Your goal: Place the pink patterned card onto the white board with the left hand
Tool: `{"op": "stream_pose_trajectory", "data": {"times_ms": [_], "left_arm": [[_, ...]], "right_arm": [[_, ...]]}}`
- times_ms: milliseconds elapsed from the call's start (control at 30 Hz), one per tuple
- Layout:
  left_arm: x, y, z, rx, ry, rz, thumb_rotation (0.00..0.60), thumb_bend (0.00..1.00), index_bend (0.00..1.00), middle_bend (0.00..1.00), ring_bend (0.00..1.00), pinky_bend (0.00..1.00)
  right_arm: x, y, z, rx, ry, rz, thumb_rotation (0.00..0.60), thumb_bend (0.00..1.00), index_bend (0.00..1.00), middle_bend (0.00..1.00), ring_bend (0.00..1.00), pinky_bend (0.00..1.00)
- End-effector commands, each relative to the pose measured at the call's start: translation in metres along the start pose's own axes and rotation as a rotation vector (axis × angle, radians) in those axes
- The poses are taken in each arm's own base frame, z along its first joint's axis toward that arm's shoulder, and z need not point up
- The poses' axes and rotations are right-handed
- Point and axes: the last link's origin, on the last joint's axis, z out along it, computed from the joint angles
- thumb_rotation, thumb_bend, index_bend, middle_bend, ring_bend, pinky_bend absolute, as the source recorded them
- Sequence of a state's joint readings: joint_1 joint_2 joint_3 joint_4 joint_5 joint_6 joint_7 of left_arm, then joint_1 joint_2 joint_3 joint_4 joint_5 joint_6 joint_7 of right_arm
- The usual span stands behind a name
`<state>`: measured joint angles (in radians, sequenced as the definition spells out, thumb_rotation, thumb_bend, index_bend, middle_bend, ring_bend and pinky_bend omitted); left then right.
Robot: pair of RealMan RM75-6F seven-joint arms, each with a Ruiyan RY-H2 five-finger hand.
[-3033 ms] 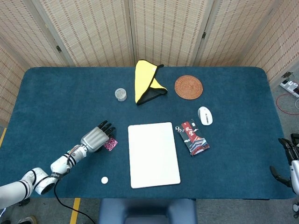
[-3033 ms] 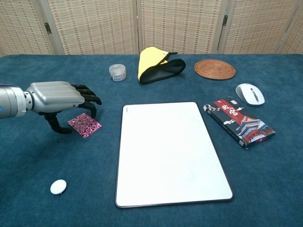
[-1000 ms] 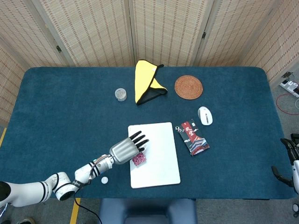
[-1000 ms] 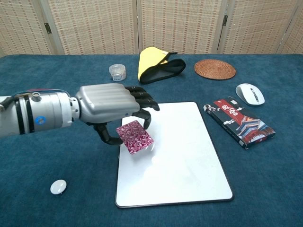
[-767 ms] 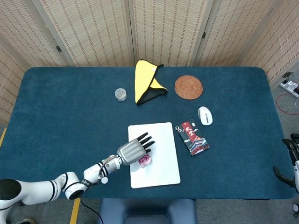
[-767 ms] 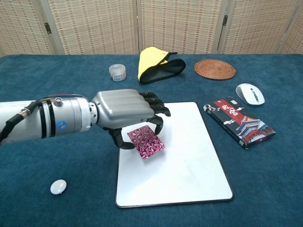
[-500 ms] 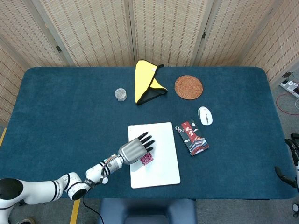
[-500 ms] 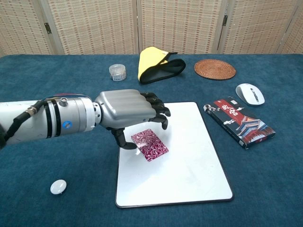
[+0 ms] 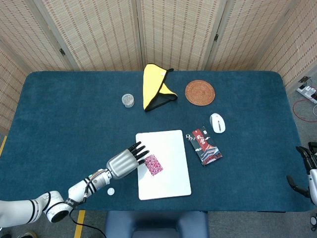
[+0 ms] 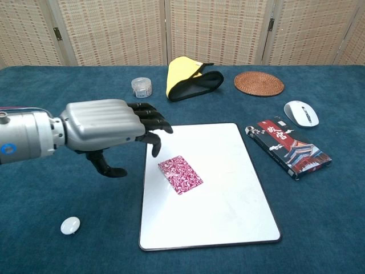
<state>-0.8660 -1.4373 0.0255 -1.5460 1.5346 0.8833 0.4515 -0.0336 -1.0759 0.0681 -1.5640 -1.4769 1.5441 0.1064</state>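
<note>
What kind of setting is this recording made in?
Probably an indoor lab or demo room: a table under blue cloth, woven folding screens behind it, and assorted props laid out, such as a white board, computer mouse and woven coaster.

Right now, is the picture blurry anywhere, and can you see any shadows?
Chest view: sharp all over; the robot hand casts only a faint shadow on the cloth; the white board looks bright without harsh glare. Head view: even light, the pink card small but clear.
</note>
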Motion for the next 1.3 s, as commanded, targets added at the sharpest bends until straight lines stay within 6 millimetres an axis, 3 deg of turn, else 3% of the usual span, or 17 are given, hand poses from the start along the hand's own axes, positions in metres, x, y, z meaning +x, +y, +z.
{"op": "stream_pose_trajectory", "data": {"times_ms": [33,333,567,1300], "left_arm": [[-0.006,0.0,-0.025,-0.006,0.007,-0.01,0.6,0.34,0.39,0.12,0.08,0.0],[-0.023,0.008,-0.071,-0.027,0.021,-0.011,0.6,0.34,0.41,0.13,0.09,0.0],[-0.04,0.018,-0.092,-0.029,0.001,-0.021,0.6,0.34,0.41,0.14,0.1,0.0],[-0.07,0.024,-0.108,-0.003,-0.044,-0.03,0.6,0.34,0.42,0.14,0.11,0.0]], "right_arm": [[0.0,-0.001,0.0,0.003,0.0,-0.001,0.6,0.31,0.1,0.16,0.21,0.16],[-0.001,-0.007,0.0,0.022,-0.002,0.002,0.6,0.31,0.1,0.16,0.21,0.16],[0.0,-0.009,-0.001,0.029,0.004,0.005,0.6,0.31,0.1,0.16,0.21,0.16],[0.0,-0.014,-0.002,0.034,0.002,0.0,0.6,0.31,0.13,0.16,0.21,0.16]]}}
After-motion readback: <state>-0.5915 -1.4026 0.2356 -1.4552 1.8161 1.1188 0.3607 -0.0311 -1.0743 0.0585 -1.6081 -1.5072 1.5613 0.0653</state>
